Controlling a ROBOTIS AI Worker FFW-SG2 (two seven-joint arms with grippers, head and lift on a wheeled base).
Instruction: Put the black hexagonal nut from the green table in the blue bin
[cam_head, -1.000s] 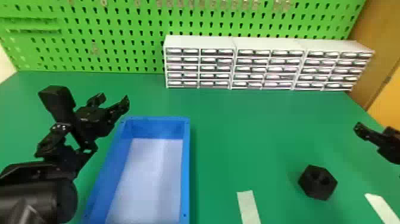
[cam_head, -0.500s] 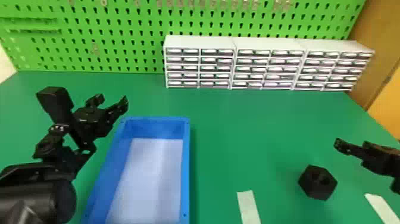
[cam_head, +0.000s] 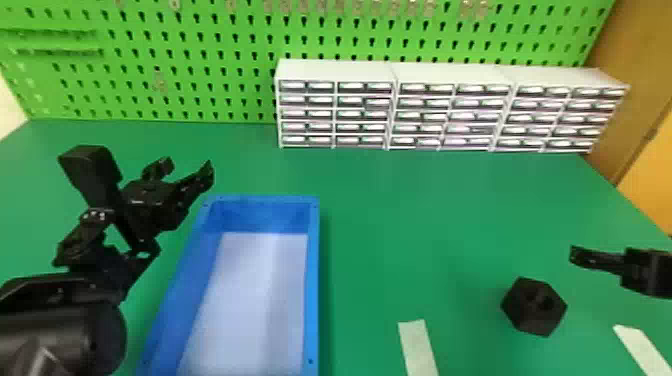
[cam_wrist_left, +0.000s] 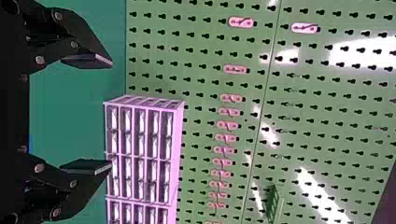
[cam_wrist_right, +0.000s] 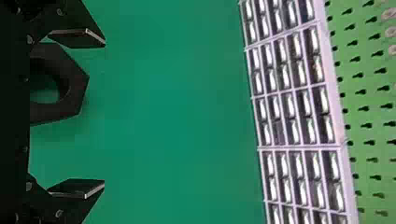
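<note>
Can see the black hexagonal nut (cam_head: 534, 306) at lower right of the head view, lying on the green worktop (cam_head: 425, 210). Have the right tool (cam_head: 597, 260) at the right edge, near the nut, with fingers apart. In the right wrist view, can see the nut closer to one finger than to the other.

Can see the blue bin (cam_head: 312, 280) at lower left. Have the left tool (cam_head: 188, 167) beside its upper left corner, also with fingers apart. Find white drawer units (cam_head: 450, 75) at upper right, before a green pegboard (cam_head: 200, 37).
</note>
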